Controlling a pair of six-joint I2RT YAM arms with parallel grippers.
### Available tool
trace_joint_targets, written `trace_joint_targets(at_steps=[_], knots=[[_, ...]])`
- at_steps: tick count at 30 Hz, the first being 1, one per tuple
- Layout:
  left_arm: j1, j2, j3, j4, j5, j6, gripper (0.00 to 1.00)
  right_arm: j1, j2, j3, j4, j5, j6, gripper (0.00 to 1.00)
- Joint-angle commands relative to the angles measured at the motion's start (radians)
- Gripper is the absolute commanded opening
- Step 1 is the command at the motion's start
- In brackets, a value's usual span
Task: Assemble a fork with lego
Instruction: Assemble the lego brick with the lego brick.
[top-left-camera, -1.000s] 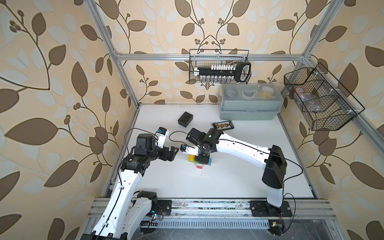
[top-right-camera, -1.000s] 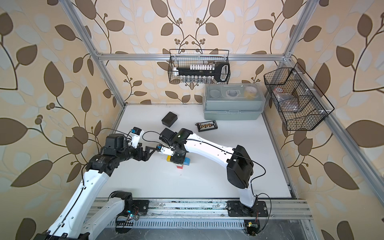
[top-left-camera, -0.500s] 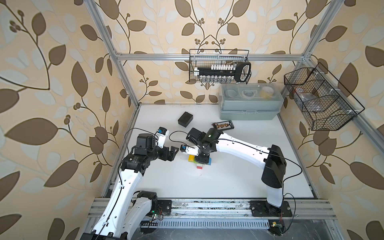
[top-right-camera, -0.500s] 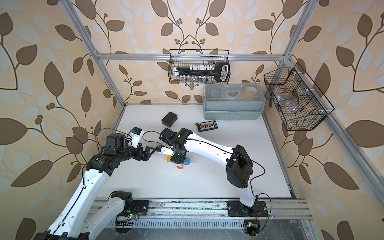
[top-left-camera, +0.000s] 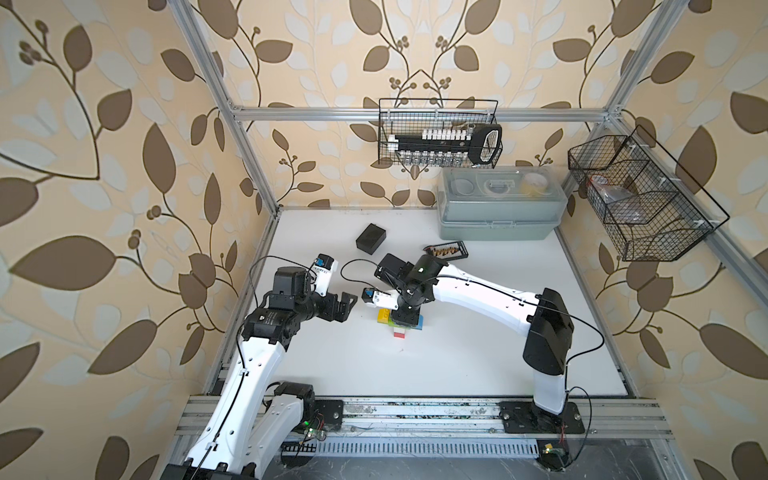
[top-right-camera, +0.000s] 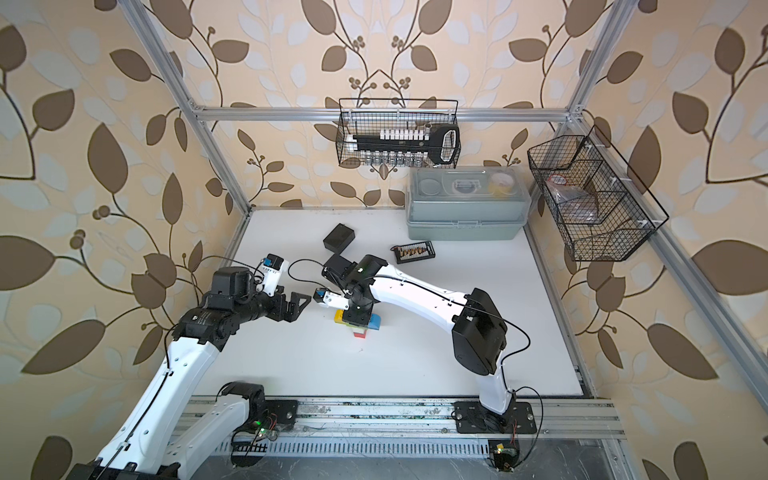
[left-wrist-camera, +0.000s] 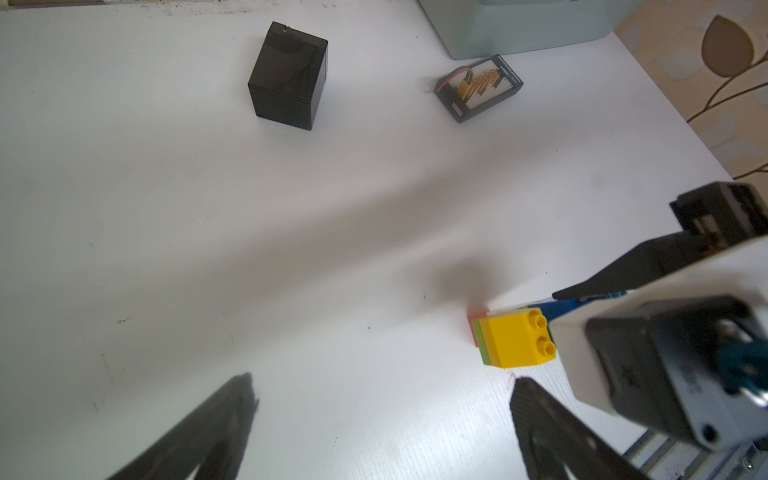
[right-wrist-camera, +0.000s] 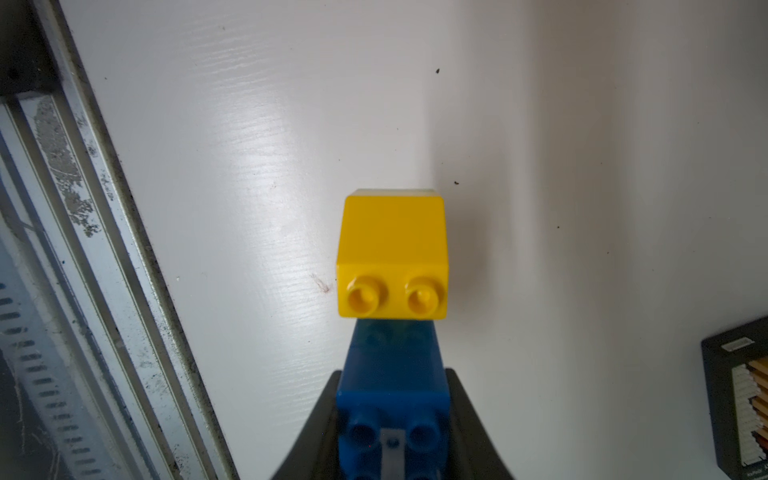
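Held upright over the white table, the fork is between the two arms, its red stem end pointing down toward the table. The right claw reaches it from above and pinches the blue brick, one finger pressed against each side. The yellow brick sits next to it, untouched. The left claw hovers just beside the yellow end, fingers spread wide and holding nothing. Farther back stand a black box and a small black tray, well apart from the fork.
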Motion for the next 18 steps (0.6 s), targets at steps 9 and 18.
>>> trace_joint_targets(at_steps=[9,18], knots=[[0.008,0.01,0.045,-0.006,0.002,0.018,0.99,0.017,0.097,-0.125,-0.043,0.035,0.023,0.0],[0.008,0.021,0.053,-0.003,0.006,0.021,0.99,0.017,0.083,-0.191,-0.014,0.018,0.033,0.0]])
